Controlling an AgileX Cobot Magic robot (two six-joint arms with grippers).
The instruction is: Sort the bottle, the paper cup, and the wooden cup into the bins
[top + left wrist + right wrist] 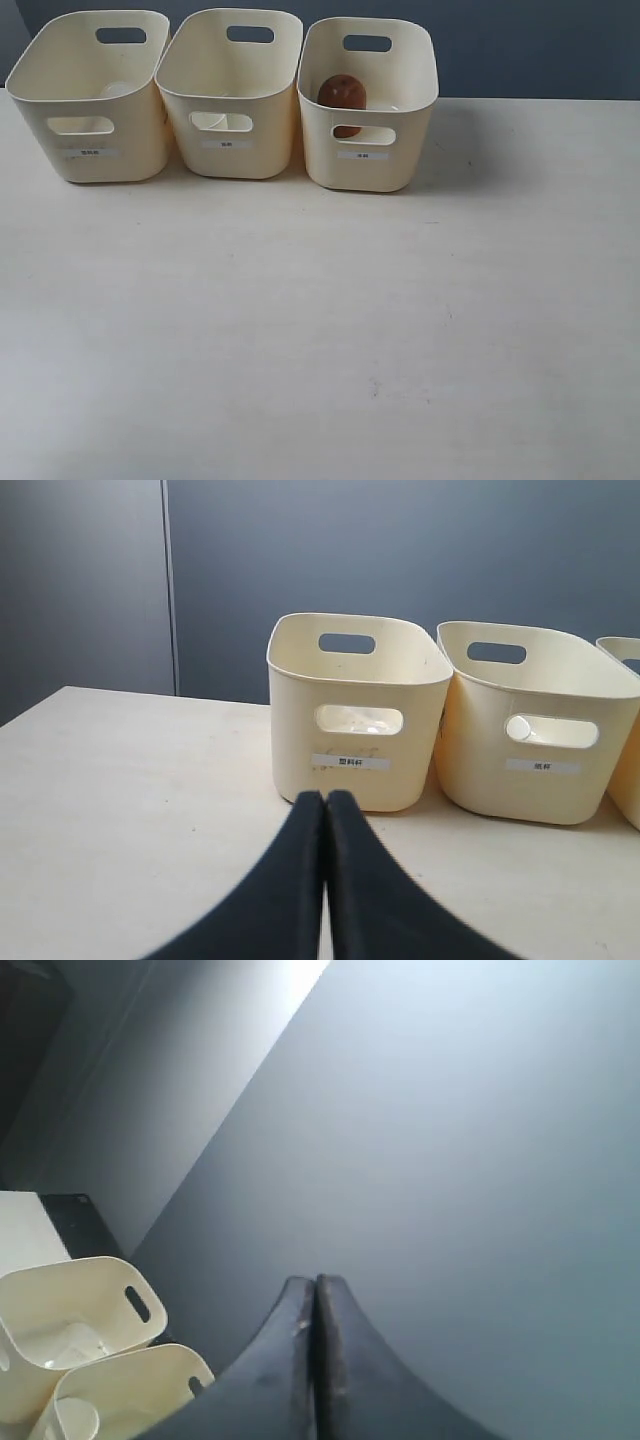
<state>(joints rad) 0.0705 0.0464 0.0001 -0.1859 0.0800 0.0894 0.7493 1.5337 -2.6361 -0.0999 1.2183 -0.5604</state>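
Note:
Three cream bins stand in a row at the table's far edge: left (60,110), middle (232,160) and right (400,150). The brown wooden cup (342,96) lies inside the right bin. Clear plastic of the bottle (358,720) shows through the left bin's (300,740) front cutout. A white round part of the paper cup (519,728) shows through the middle bin's (470,770) cutout. My left gripper (326,798) is shut and empty, low over the table before the left bin. My right gripper (315,1282) is shut and empty, raised and facing the grey wall. Neither gripper appears in the exterior view.
The pale table (320,330) stretches from the bins to the near edge. A dark grey wall (520,45) rises right behind the bins. Two bins (90,1305) show at the edge of the right wrist view.

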